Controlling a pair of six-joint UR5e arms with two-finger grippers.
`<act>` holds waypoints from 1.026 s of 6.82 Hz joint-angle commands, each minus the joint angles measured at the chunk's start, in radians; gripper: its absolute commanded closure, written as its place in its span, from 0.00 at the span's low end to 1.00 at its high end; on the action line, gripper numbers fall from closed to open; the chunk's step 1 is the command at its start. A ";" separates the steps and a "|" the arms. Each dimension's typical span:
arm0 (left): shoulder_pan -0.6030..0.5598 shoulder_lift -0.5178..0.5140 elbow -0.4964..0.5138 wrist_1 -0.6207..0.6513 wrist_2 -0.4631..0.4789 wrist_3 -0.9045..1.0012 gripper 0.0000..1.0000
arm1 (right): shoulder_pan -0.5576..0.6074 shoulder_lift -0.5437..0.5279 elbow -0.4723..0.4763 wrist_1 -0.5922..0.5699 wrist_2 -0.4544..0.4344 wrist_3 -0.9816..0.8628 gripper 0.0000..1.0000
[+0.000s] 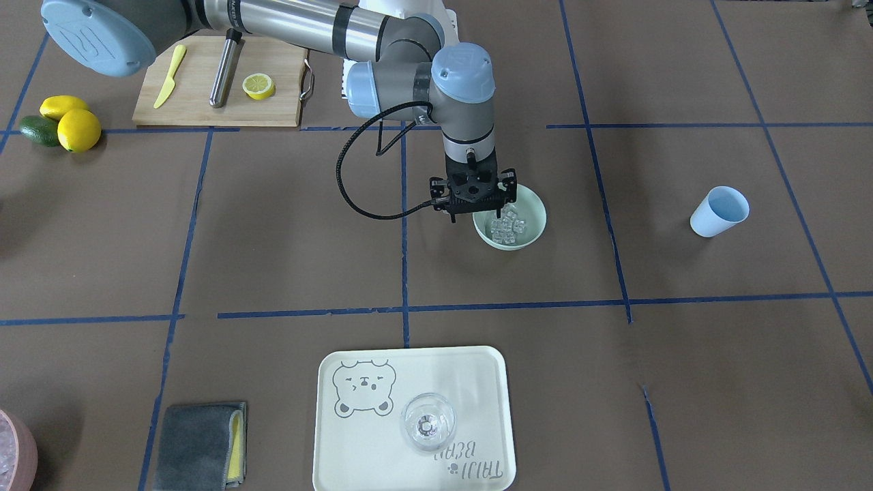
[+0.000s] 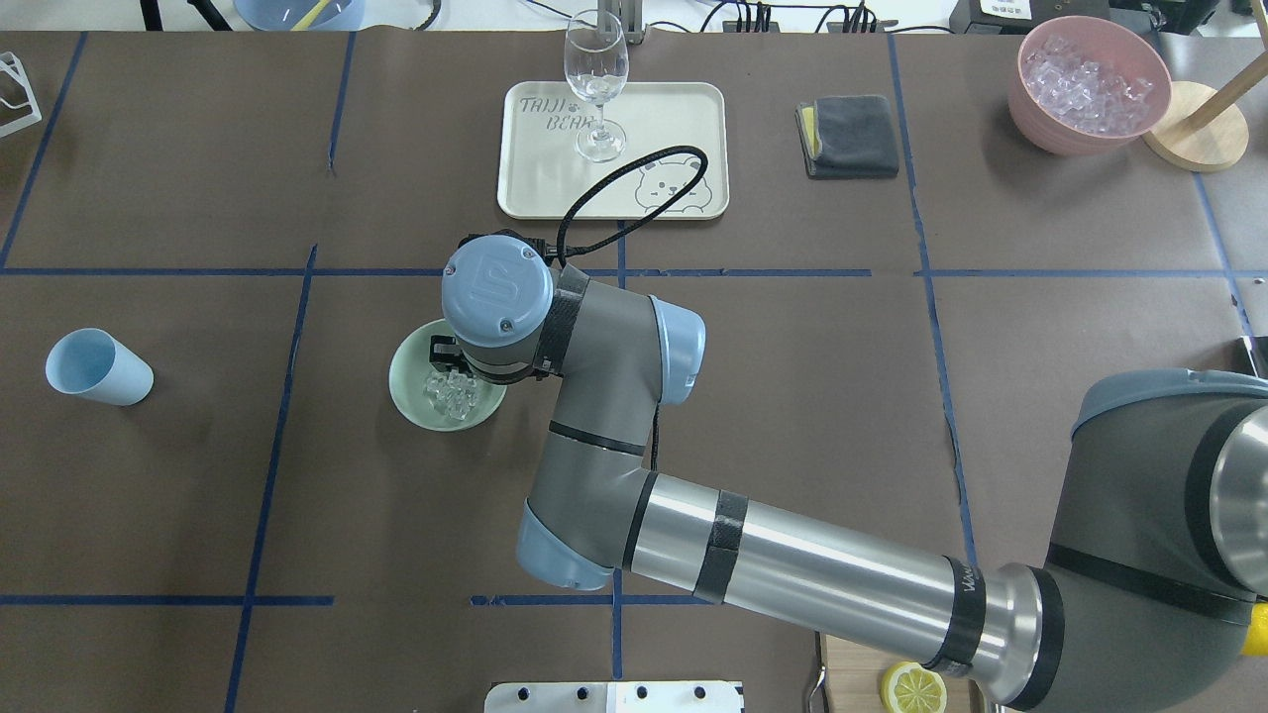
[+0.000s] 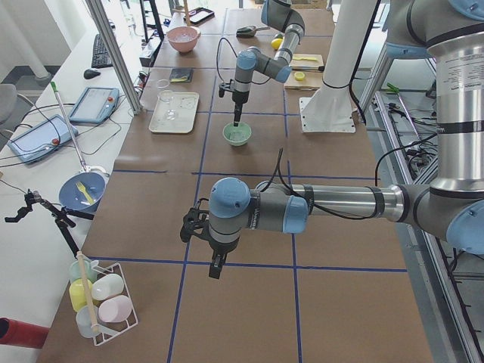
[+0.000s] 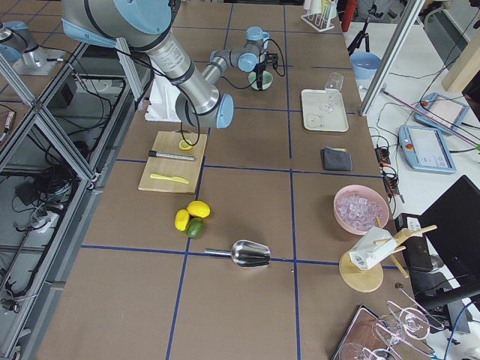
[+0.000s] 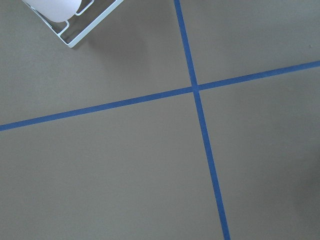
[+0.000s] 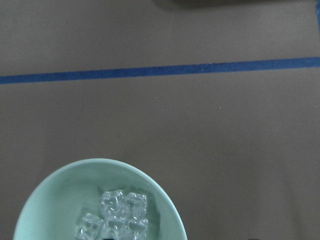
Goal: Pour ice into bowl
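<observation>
Brown paper covers the desk; mid-desk, the bowl [image 1: 536, 207] holds the ice [image 1: 507, 228]. Right end effector [image 1: 474, 202] hangs over it, left end effector [image 3: 217, 268] elsewhere; the right one is open, while the left one's state can't be read.

Part of the rim of the bowl [image 1: 532, 204] on the robot's side was covered by the right gripper [image 1: 474, 199] in the front-facing view. The fingers above the bowl were spread wide apart. In the right wrist view the bowl and the ice [image 6: 117, 220] in it were cut off by the lower edge. The left gripper [image 3: 215, 265], well apart from the bowl, was shown only in the left side view, where its state could not be read. A pink bowl [image 1: 15, 450], far from the bowl, was cropped by the picture's corner.
</observation>
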 commanded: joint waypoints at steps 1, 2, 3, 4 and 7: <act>0.000 -0.002 0.000 -0.002 0.000 0.001 0.00 | -0.003 -0.005 -0.008 0.003 0.000 -0.003 1.00; 0.000 0.000 -0.001 -0.002 0.000 0.001 0.00 | -0.004 0.000 -0.008 0.003 0.000 0.000 1.00; 0.000 0.000 -0.004 -0.002 0.000 0.001 0.00 | 0.000 0.001 0.002 0.006 0.002 0.001 1.00; 0.000 0.000 -0.005 -0.002 0.000 0.001 0.00 | 0.020 0.000 0.040 0.003 0.009 0.007 1.00; 0.000 -0.003 -0.006 -0.002 0.000 0.001 0.00 | 0.269 -0.165 0.287 -0.110 0.262 -0.075 1.00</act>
